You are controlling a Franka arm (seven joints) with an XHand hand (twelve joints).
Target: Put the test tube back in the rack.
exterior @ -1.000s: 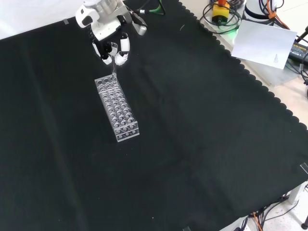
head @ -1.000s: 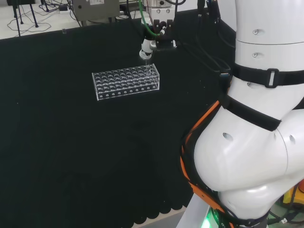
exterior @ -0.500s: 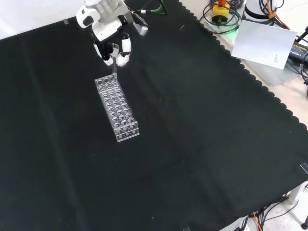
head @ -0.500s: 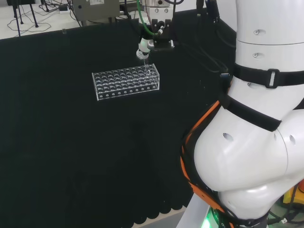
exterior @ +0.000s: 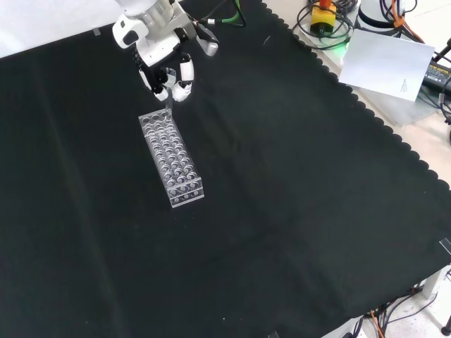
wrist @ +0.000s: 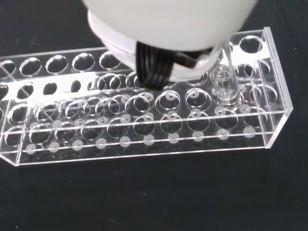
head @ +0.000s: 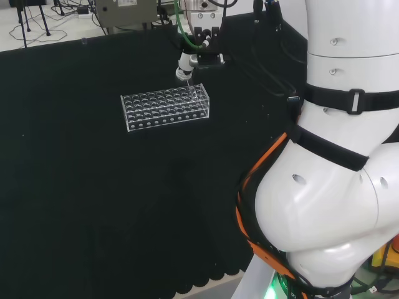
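Up in the upper left of the front view, the hand (exterior: 163, 60), black and white, fingers (exterior: 184, 73) curled downward just above the far end of the rack (exterior: 173, 160). Same hand (head: 190, 57) at top centre of the head view, poised over the rack's (head: 165, 107) right end. Grip hard to call: fingertips bunched over the tube's top, contact not visible, so cannot tell whether pinching or clear of it.

Test tube (wrist: 225, 85) seen close in the wrist view: clear glass, upright, lower end only partly in a hole near one end of the rack (wrist: 144, 120), second column in from the end wall, upper part running up out of sight behind the hand. In the front view, only a faint glint of the test tube (exterior: 169, 108) rising from the rack's upper end toward the fingertips.

Rack itself clear plastic, many rows of round holes, lying long and slanted on the black cloth (exterior: 296, 183), left of centre in the front view. White arm links (head: 336, 156) bulking large on the right of the head view.
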